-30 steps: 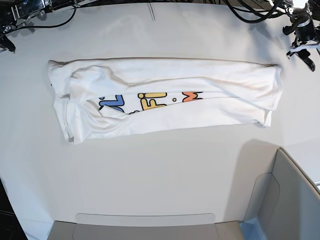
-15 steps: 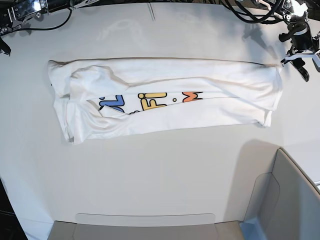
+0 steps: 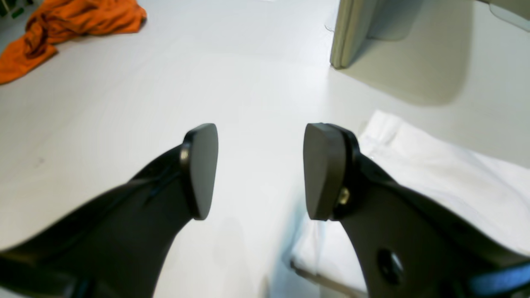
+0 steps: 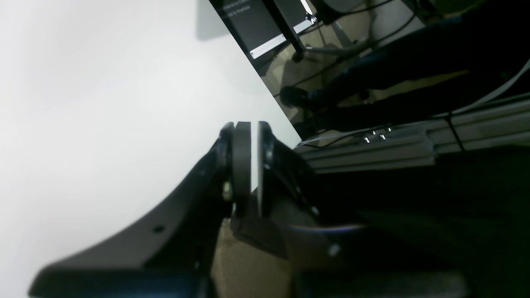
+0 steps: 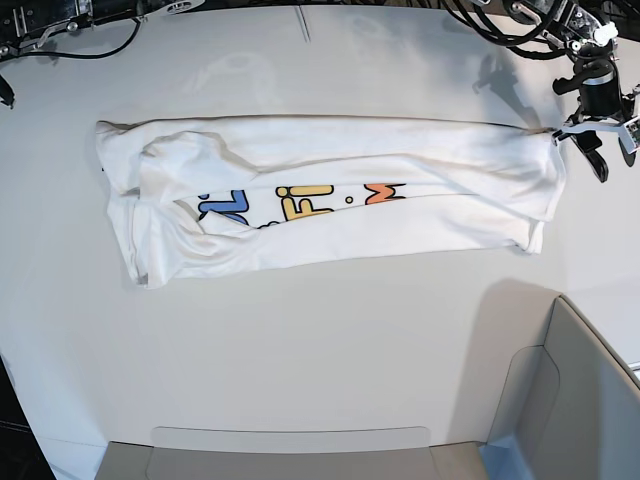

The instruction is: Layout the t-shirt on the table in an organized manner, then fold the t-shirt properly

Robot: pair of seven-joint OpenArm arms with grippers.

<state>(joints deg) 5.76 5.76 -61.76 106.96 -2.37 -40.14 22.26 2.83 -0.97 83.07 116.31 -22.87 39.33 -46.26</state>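
Observation:
The t-shirt (image 5: 330,195) lies on the table (image 5: 330,340) as a long white band, with blue, yellow and orange letters showing mid-front. My left gripper (image 5: 608,150) hovers just off the shirt's right end, at its far corner. In the left wrist view this gripper (image 3: 261,169) stands open and empty above bare tabletop, and the t-shirt (image 3: 439,182) lies just to its right. My right gripper (image 4: 250,165) is shut on nothing, out past the table (image 4: 103,103) edge and far from the shirt.
A grey-white bin (image 5: 590,400) fills the base view's near right corner, and its rim (image 5: 290,440) runs along the front edge. In the left wrist view, an orange cloth (image 3: 62,25) lies on the tabletop at upper left. Cables hang along the table's back edge.
My left gripper has come down and nearer, from the back right corner to the shirt's right end. The right arm has drawn further off the left edge. The shirt has not moved.

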